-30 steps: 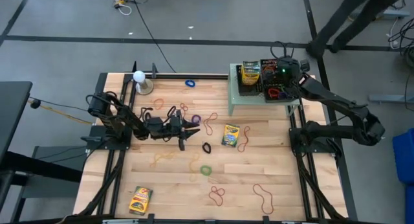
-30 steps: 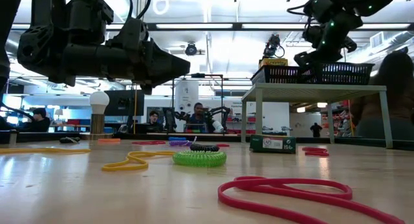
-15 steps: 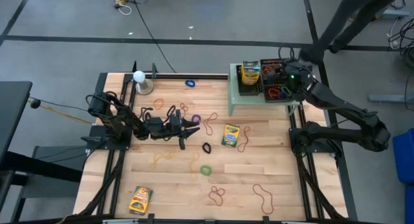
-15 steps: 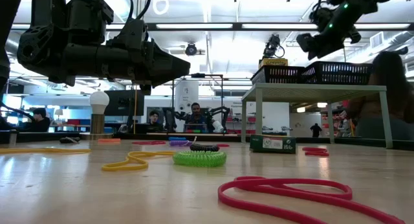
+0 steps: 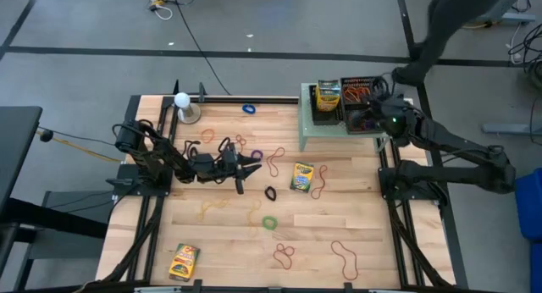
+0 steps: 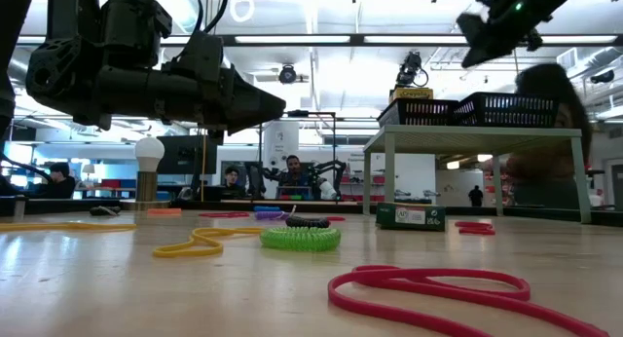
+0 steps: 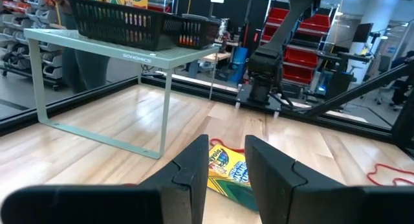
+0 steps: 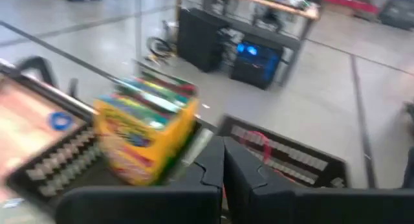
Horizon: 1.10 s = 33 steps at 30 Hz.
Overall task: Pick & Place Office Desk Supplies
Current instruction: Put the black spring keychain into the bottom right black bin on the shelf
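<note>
Nearest in the low view lies a red band loop [image 6: 458,290], then a green loop [image 6: 300,238] and a crayon box [image 6: 410,216] farther back on the table [image 5: 220,242]. L gripper [image 5: 254,164] hangs mid-table, jaws part open w/ nothing between – box just ahead of it. R gripper [image 5: 381,113] is up over the far black basket [image 5: 360,107] of bands on the shelf [image 6: 477,134] – jaws closed, empty.

Blurred throughout in the right wrist view: crayon boxes [image 8: 145,136] and basket [image 8: 284,156] smeared. Crayon box [image 7: 229,175] half hidden behind left fingers [image 7: 194,175]. Basket contents [image 5: 362,119] too small to sort from above. Right arm [image 6: 506,16] cut off by the low view's top edge.
</note>
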Available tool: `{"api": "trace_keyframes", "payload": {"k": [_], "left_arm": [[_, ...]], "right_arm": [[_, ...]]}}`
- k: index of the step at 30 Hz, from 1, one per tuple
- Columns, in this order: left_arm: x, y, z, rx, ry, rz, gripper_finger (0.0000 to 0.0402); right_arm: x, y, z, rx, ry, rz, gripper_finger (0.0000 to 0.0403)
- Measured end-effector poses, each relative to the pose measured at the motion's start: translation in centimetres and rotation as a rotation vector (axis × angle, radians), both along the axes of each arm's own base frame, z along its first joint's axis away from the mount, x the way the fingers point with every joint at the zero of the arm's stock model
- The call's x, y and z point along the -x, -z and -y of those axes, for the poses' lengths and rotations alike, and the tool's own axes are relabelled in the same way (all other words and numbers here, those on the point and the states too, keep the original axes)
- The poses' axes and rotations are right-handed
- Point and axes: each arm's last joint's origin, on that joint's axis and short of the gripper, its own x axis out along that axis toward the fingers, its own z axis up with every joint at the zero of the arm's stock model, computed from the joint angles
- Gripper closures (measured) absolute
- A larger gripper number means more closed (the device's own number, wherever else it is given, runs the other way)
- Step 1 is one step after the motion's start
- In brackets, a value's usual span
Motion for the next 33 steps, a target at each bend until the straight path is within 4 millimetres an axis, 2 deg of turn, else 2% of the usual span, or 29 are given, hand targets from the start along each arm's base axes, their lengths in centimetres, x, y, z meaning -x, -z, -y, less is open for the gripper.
{"api": "trace_keyframes", "payload": {"k": [5,11,17,20,26,30,33], "left_arm": [[0.0,0.0,-0.1,0.001,-0.022,0.001,0.0295],[-0.5,-0.2,-0.1,0.003,-0.06,0.001,0.0295],[-1.3,0.3,0.0,0.015,-0.035,-0.082,0.0295],[-1.8,0.6,0.2,0.031,0.031,-0.134,0.0301],[-2.7,2.2,1.6,0.152,0.351,-0.384,0.0315],[-3.4,2.8,3.3,0.112,0.418,-0.583,0.0309],[-3.8,2.9,4.3,0.025,0.382,-0.722,0.0298]], "right_arm": [[-1.4,0.1,-3.0,0.022,-0.175,0.004,0.0398],[-3.7,3.2,-7.3,0.028,-0.415,-0.035,0.0397],[-4.5,5.8,-11.4,-0.006,-0.612,0.088,0.0399],[-4.6,7.2,-12.9,-0.024,-0.681,0.127,0.0397],[-5.0,9.7,-14.2,-0.021,-0.74,0.194,0.0395],[-5.1,9.9,-14.3,-0.008,-0.75,0.18,0.0394],[-5.1,9.9,-14.3,0.005,-0.758,0.168,0.0394]]}}
